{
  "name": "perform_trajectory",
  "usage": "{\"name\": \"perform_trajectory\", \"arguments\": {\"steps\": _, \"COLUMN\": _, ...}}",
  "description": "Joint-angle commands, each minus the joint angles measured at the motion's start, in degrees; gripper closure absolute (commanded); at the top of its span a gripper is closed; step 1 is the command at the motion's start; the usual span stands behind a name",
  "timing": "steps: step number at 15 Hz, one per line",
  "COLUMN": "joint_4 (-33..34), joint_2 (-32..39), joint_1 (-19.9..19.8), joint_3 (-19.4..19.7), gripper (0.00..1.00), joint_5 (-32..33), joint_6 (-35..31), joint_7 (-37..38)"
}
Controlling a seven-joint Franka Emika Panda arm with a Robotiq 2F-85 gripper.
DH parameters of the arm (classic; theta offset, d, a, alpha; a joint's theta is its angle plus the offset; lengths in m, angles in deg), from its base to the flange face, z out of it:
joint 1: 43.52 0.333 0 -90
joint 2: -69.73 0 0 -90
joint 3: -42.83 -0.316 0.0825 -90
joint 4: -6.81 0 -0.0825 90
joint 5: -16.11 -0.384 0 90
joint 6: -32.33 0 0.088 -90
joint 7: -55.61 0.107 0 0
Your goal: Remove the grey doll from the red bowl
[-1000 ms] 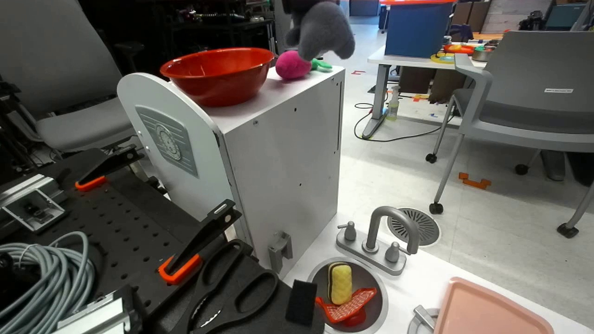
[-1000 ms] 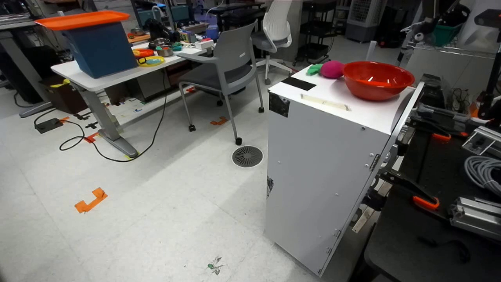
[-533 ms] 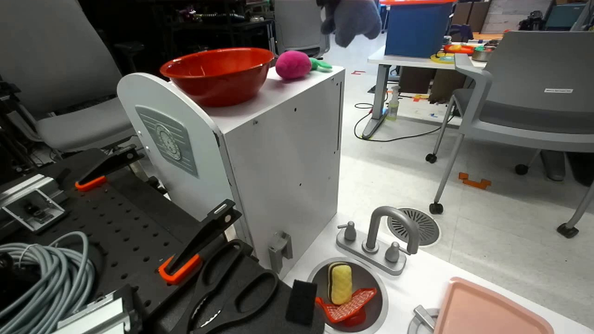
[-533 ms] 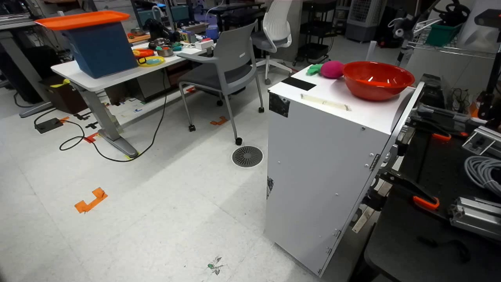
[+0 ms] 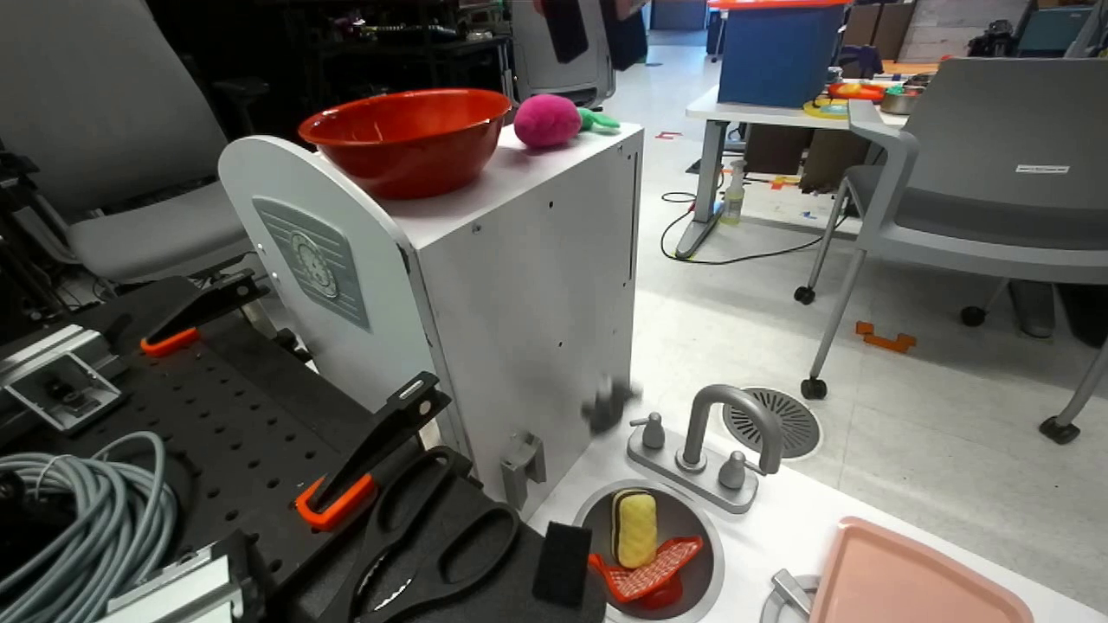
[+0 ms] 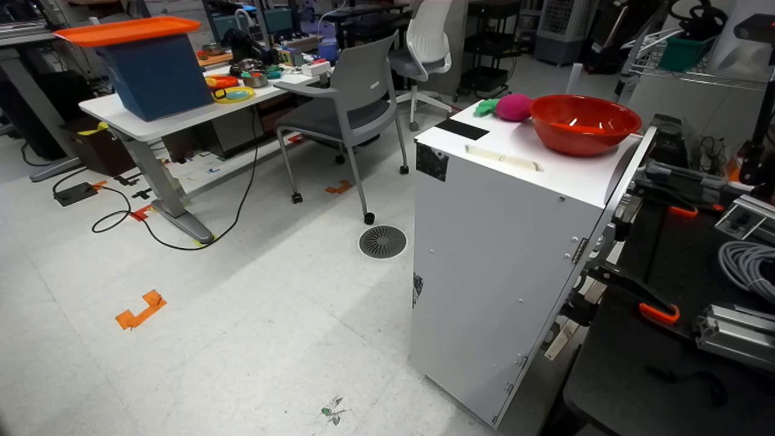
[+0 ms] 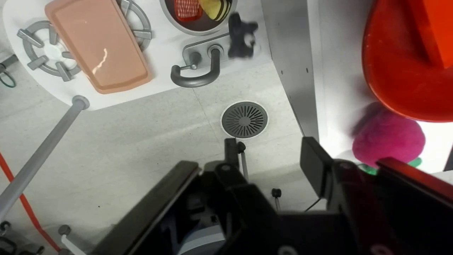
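Between the tap (image 7: 214,65) and the cabinet (image 7: 293,53) in the wrist view is the doll (image 7: 240,45), dark grey, blurred, stubby-limbed, with a pale patch; whether it touches the counter (image 5: 755,545) I cannot tell. The gripper (image 7: 271,159) has its fingers wide apart. On the cabinet sits the bowl (image 6: 582,144), glossy red, an unclear orange shape showing inside. The sink (image 5: 686,521) holds a yellow sponge (image 5: 634,529) and a red checked item (image 5: 649,573).

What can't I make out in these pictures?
Grey doll: blurred in an exterior view; whether it touches anything is unclear.
Claw: cut off by an exterior view's top edge.
Red bowl: cut off by the wrist view's right edge.
Pink toy: green end partly behind the claw in the wrist view.
Chair label: too small to read in an exterior view.
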Motion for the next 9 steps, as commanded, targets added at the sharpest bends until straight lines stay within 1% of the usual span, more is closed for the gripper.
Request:
{"name": "perform_trajectory", "arguments": {"steps": 1, "joint_4": 0.03, "joint_2": 0.33, "joint_1": 1.21, "joint_3": 0.41, "gripper": 0.19, "joint_5": -5.61, "joint_6": -1.22, "joint_7": -5.45}}
{"name": "perform_trajectory", "arguments": {"steps": 3, "joint_4": -0.03, "joint_2": 0.26, "joint_1": 1.34, "joint_3": 0.43, "gripper": 0.04, "joint_5": -7.15, "joint_6": -1.00, "joint_7": -7.03}}
{"name": "perform_trajectory", "arguments": {"steps": 4, "joint_4": -0.17, "joint_2": 0.17, "joint_1": 1.33, "joint_3": 0.46, "gripper": 0.00, "joint_5": -7.68, "joint_6": -1.07, "joint_7": -7.67}}
{"name": "perform_trajectory", "arguments": {"steps": 9, "joint_4": -0.89, "joint_2": -0.26, "joint_1": 1.19, "joint_3": 0.58, "gripper": 0.00, "joint_5": -9.36, "joint_6": -1.13, "joint_7": -9.39}}
